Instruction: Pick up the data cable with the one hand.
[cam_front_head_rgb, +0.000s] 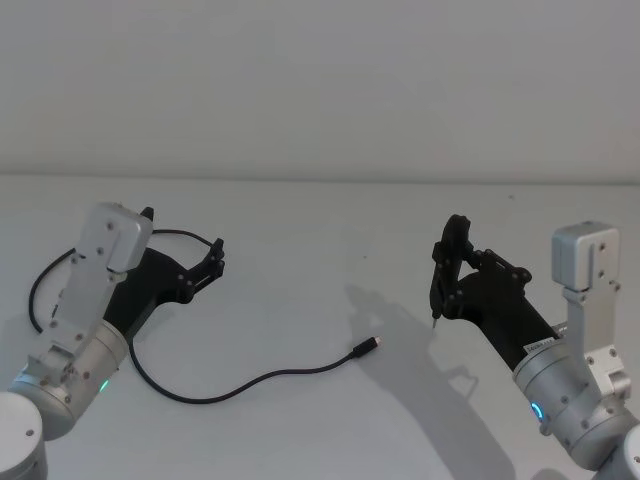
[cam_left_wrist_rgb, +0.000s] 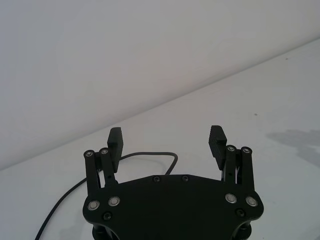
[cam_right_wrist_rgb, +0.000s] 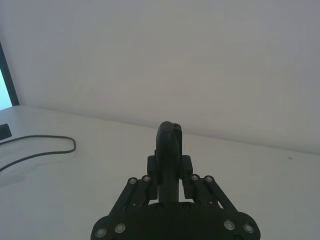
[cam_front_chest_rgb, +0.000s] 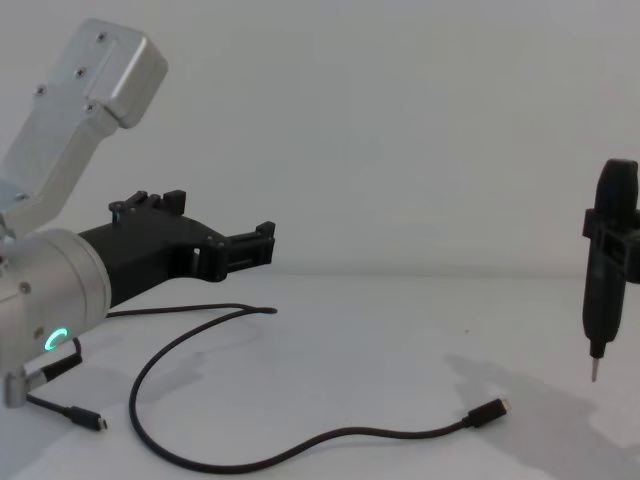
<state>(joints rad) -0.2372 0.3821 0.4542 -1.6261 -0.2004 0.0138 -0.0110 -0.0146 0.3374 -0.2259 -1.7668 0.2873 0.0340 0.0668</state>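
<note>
White flat tabletop (cam_front_head_rgb: 320, 420). Black angular plastic left end effector (cam_left_wrist_rgb: 166, 136), fingers apart, raised over the cable's left loop; matching right end effector (cam_right_wrist_rgb: 170, 169), clamped on a slim dark pointed device (cam_front_chest_rgb: 607, 262). Long thin black data cable (cam_front_head_rgb: 250, 380), slack on the tabletop, one plug near centre.

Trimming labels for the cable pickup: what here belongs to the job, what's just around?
Job: cable on the table; left gripper, open, near its loop.
Not the job: right gripper, shut on a slim pointed tool, off to the right.
</note>
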